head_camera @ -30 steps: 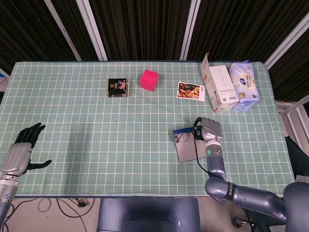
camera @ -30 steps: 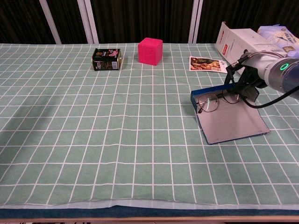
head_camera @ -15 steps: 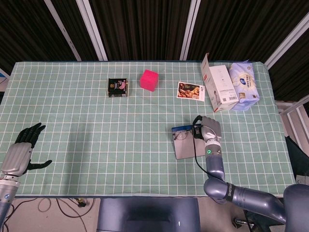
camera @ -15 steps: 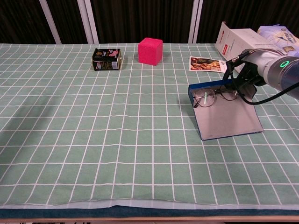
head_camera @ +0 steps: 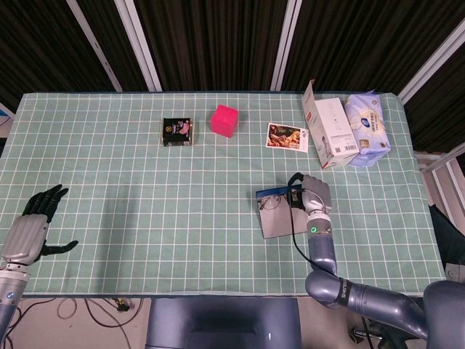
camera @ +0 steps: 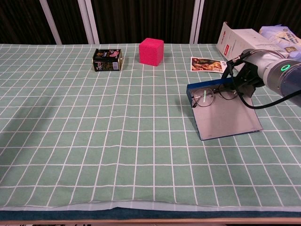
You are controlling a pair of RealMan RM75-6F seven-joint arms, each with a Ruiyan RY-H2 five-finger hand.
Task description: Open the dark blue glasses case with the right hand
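While your left hand (head_camera: 33, 222) is idling far off with fingers spread and empty, your right hand (camera: 244, 77) is gripping the glasses case (camera: 225, 117) at its far right corner, its lid lying flat toward you.

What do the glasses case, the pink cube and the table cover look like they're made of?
Glasses case: stiff board or plastic, dark blue edge, flat matte grey inside.
Pink cube: probably foam; grainy matte faces, soft edges.
Table cover: thin green gridded cloth or vinyl, slightly rippled at the front hem.
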